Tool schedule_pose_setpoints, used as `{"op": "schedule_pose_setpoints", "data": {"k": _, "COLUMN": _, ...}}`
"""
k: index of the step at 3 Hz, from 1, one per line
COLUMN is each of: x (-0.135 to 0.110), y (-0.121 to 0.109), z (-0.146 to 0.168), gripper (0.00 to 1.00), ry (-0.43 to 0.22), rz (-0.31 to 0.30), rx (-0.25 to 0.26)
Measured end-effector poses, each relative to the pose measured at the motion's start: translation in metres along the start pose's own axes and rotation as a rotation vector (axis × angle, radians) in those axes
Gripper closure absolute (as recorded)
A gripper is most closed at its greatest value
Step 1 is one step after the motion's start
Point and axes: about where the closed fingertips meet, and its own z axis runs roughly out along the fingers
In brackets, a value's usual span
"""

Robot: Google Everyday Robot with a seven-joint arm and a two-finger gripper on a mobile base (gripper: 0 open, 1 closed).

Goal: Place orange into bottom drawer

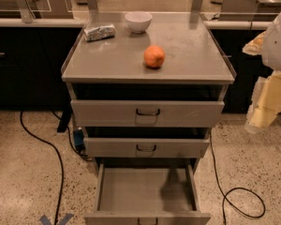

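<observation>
Orange (pixel 154 56) atop cabinet (pixel 107 57) (end effector (pixel 262 112) at right)

The surface (pixel 192 64) is grey metal, matt with a dull, scuffed sheen. On it, the orange (pixel 154 56) has dimpled skin with a soft shine. The white bowl (pixel 138 21) looks smooth and glossy. The silver packet (pixel 99 32) is crinkled and foil-like. The open bottom drawer (pixel 140 191) is plain matt grey metal, like the upper drawers (pixel 147 112). The floor (pixel 23 182) is speckled, polished stone. At the right edge, beside the cabinet, the gripper (pixel 260 118) looks like smooth, pale cream plastic.
</observation>
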Motion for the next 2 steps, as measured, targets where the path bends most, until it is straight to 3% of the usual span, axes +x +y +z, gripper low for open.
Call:
{"op": "schedule_pose_setpoints", "data": {"k": 1, "x": -0.001, "y": -0.002, "z": -0.001, "gripper": 0.00, "ry": -0.009, "rz": 0.001, "rx": 0.014}}
{"op": "schedule_pose_setpoints", "data": {"k": 2, "x": -0.009, "y": -0.019, "z": 0.006, "gripper": 0.00, "ry": -0.018, "rz": -0.048, "rx": 0.027}}
